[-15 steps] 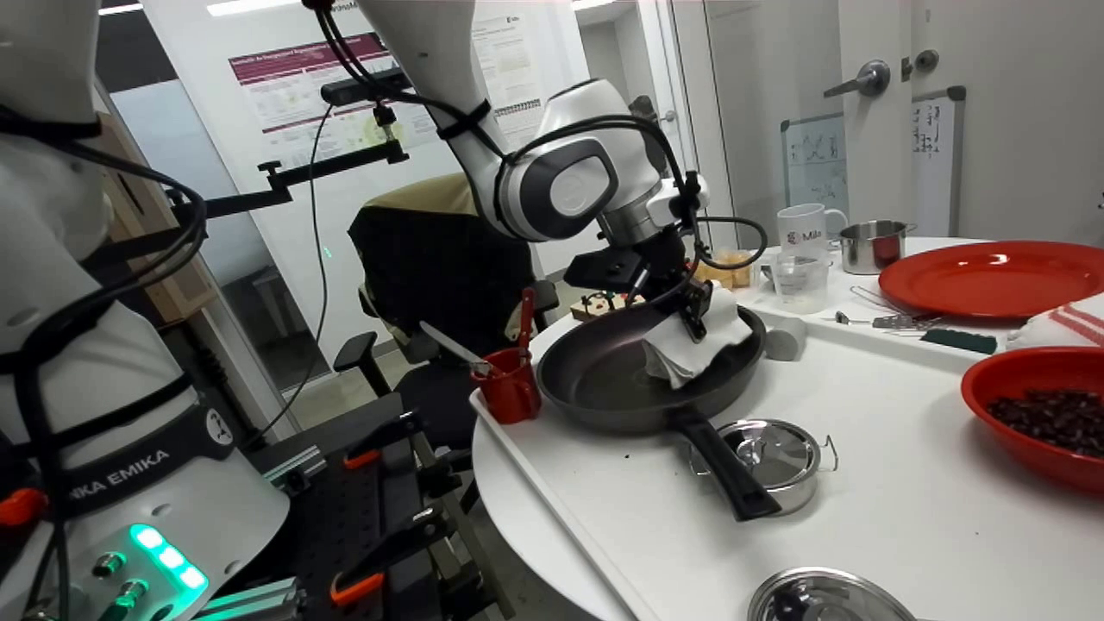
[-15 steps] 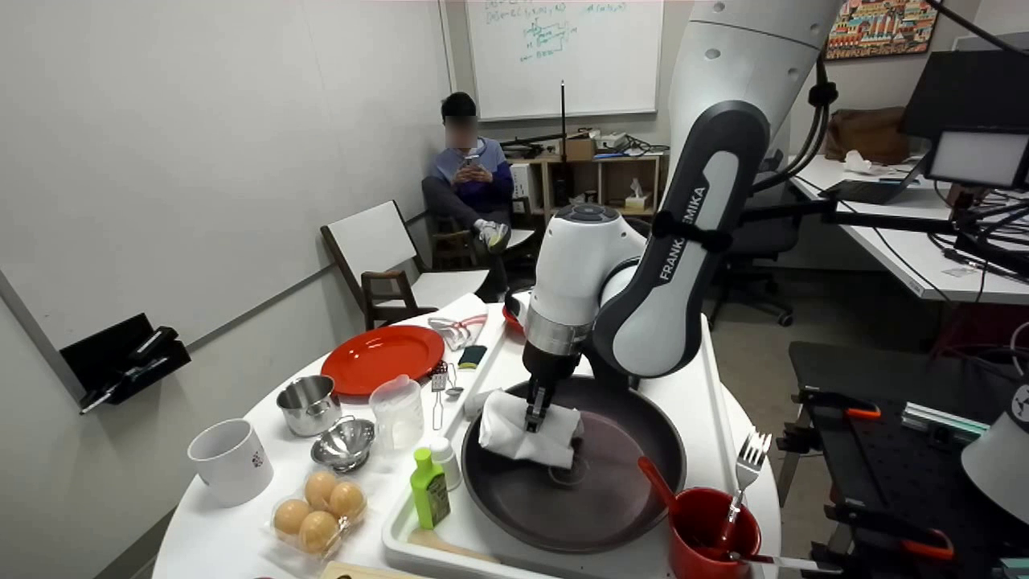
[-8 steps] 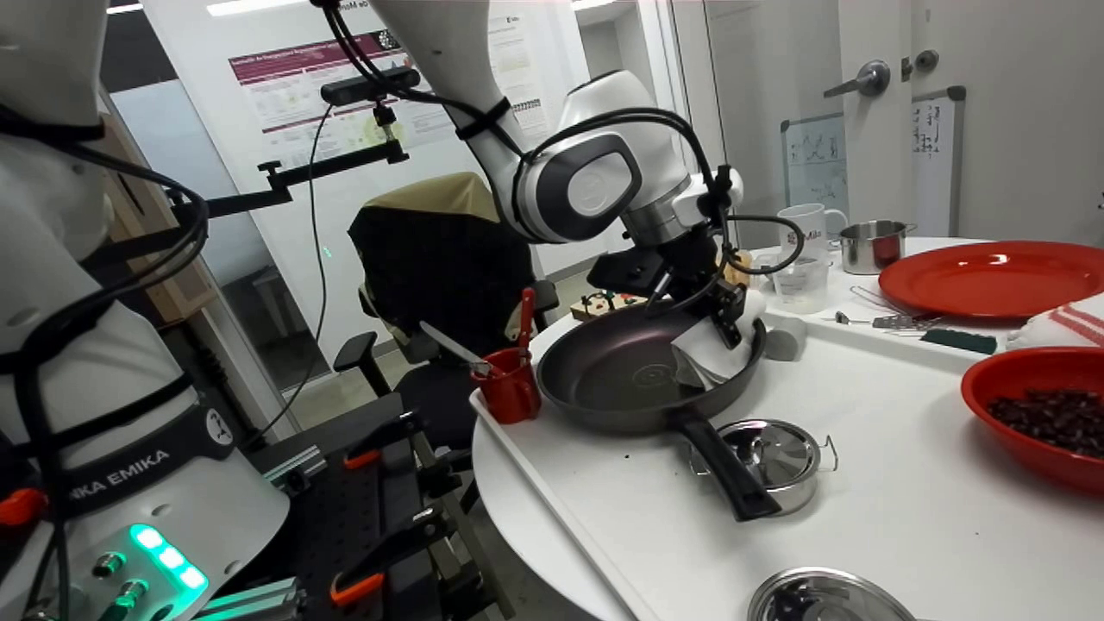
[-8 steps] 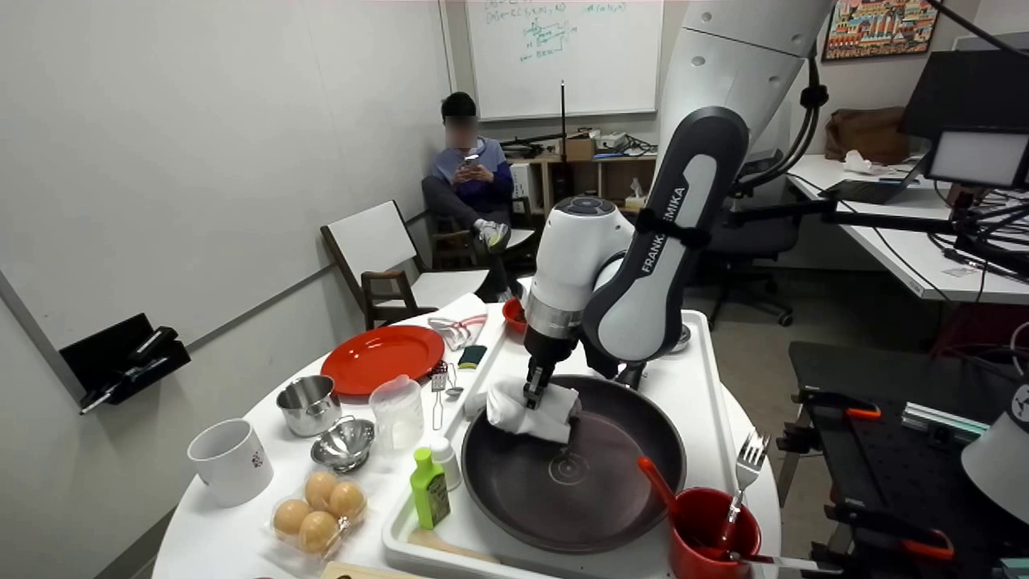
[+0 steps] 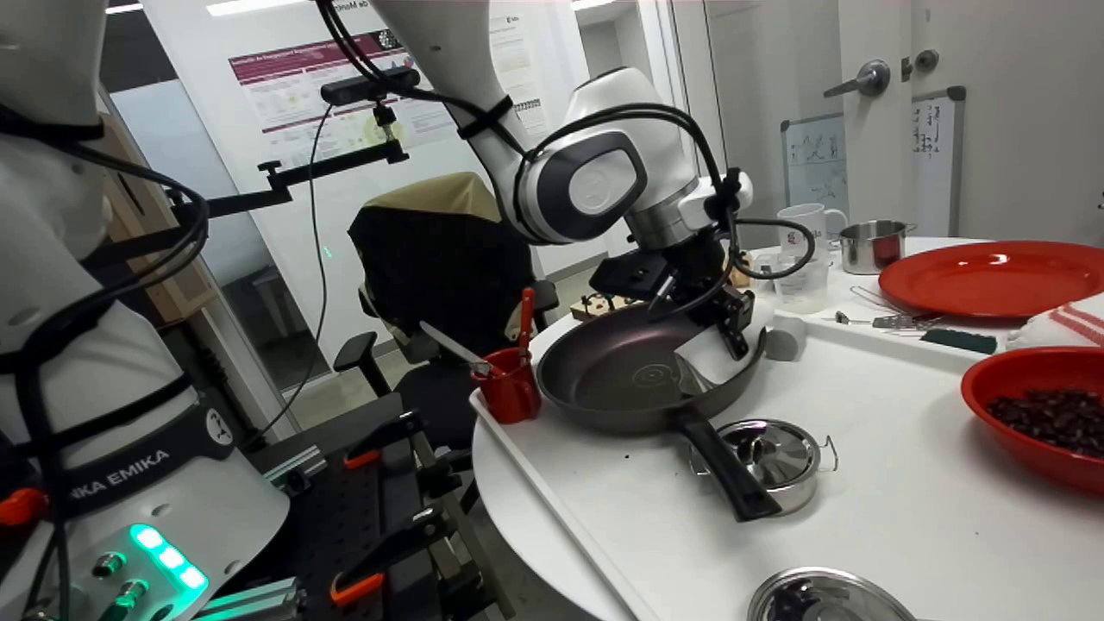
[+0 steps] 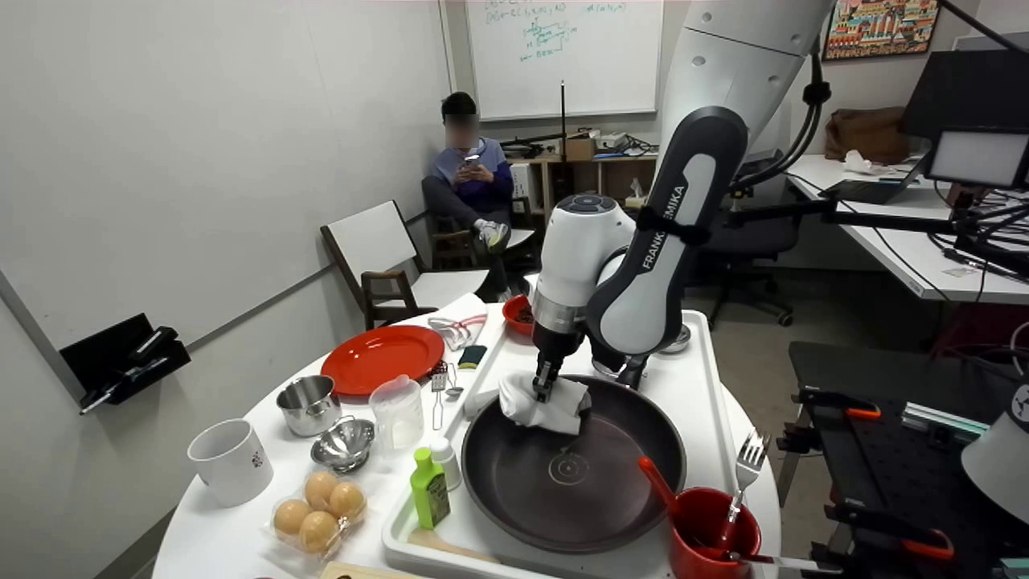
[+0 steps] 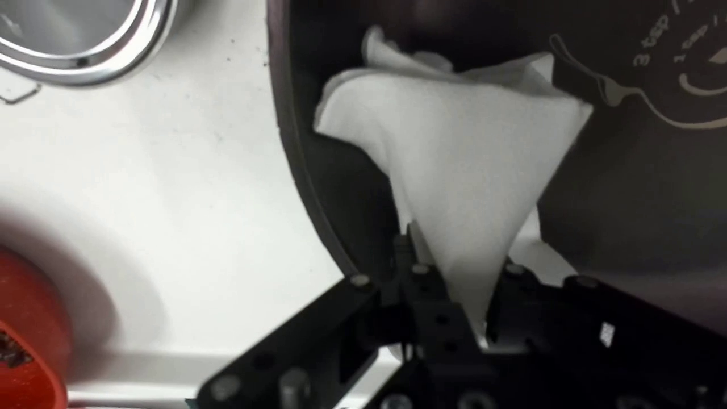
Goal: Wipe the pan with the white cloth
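The dark frying pan [image 5: 595, 375] sits on the white tray, and it also shows in an exterior view [image 6: 599, 498] and in the wrist view [image 7: 625, 193]. My gripper [image 5: 736, 339] is inside the pan near its rim, tilted downward; it also shows in an exterior view [image 6: 543, 391]. In the wrist view my gripper [image 7: 463, 272] is closed around the bunched end of the white cloth [image 7: 466, 153]. The cloth fans out onto the pan floor and lies near the pan wall in both exterior views [image 5: 711, 358] [image 6: 555, 414]. The fingers hide part of the cloth.
The pan's black handle [image 5: 724, 466] reaches over or beside a lidded steel pot [image 5: 789, 479]. A red mug with utensils [image 5: 509, 397] stands close to the pan. A green bottle [image 6: 430, 490] stands beside it too. A red bowl of beans [image 5: 992, 414] is on the tray.
My gripper has moved with the cloth across the pan toward its rim, rightward in an exterior view. More of the pan's printed centre shows. The pan has not visibly moved.
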